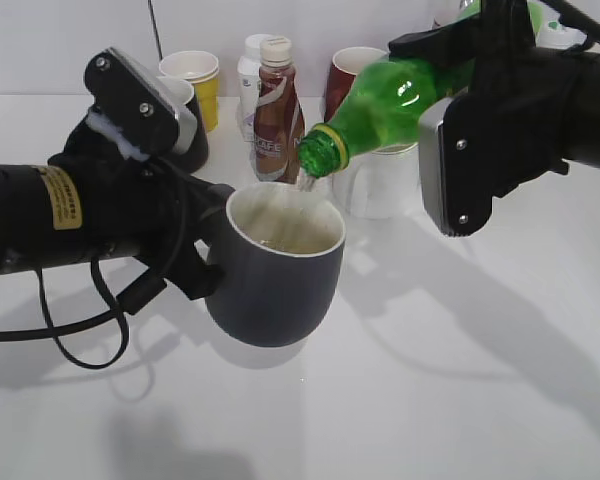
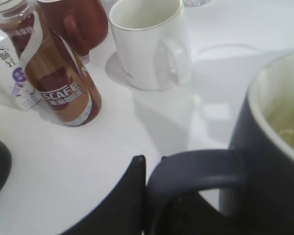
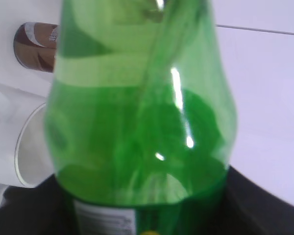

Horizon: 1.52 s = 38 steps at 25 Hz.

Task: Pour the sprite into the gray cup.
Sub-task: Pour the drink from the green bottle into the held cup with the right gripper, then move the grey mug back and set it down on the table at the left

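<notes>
My left gripper (image 1: 205,245) is shut on the handle (image 2: 196,169) of the gray cup (image 1: 275,290) and holds it above the table at the middle. The cup's off-white inside holds some liquid. My right gripper (image 1: 460,130) is shut on the sprite (image 1: 395,100), a green bottle tilted neck-down to the left. Its open mouth (image 1: 315,160) is over the cup's far rim and a thin stream runs into the cup. In the right wrist view the sprite (image 3: 142,122) fills the middle of the frame, and the fingers show at both sides of it at the bottom.
Behind stand a brown Nescafe bottle (image 1: 277,110), a white carton (image 1: 250,85), a yellow paper cup (image 1: 195,80), a glossy black mug (image 1: 192,140), a dark red mug (image 1: 348,75) and a white mug (image 1: 380,180). The white mug also shows in the left wrist view (image 2: 149,44).
</notes>
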### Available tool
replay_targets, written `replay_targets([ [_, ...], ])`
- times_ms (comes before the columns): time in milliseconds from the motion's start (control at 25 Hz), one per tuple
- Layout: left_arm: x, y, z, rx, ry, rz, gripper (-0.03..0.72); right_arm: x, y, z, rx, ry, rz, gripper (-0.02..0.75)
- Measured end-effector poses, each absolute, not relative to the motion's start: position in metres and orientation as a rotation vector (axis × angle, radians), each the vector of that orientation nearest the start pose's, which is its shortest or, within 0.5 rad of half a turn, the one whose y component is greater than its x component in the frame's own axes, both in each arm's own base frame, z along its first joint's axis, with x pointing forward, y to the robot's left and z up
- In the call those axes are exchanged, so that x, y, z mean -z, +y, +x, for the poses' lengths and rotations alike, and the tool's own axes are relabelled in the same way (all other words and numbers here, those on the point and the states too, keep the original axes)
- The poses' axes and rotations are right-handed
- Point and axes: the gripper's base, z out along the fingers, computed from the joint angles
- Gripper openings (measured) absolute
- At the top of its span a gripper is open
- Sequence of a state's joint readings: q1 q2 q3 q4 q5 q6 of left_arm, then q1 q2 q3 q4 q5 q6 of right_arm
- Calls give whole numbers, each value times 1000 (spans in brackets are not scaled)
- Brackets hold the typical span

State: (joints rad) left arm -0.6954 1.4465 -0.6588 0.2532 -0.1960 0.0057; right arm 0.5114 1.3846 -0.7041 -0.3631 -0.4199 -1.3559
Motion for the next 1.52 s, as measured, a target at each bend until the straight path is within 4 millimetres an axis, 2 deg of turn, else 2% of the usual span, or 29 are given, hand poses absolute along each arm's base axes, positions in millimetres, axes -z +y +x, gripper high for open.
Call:
replay_targets([
  [320,-220,-189,219,324,1837,982,54,-268,155,250,667,787,-1639,407],
  [720,-228,-190,223,356,1750,937,54,-260,155,247,310,1165,-1439,407],
  [880,-233,-178,235,363,1741,808,54,-260,156,247,-57,1467,-1102,407],
  [1040,-235,-149,258,315,1721,592,53,-261,147,252,-246,1633,-837,407],
  [1160,-221,-125,272,246,1706,480,53,-261,129,261,-282,1708,-659,407],
  [1280,-195,-105,284,179,1740,384,53,-259,106,269,-317,1732,-480,407],
  [1400,-178,-95,293,122,1739,352,53,-257,89,272,-337,1729,-373,407],
  [1520,-163,-92,299,97,1726,340,53,-256,86,272,-342,1731,-353,407],
])
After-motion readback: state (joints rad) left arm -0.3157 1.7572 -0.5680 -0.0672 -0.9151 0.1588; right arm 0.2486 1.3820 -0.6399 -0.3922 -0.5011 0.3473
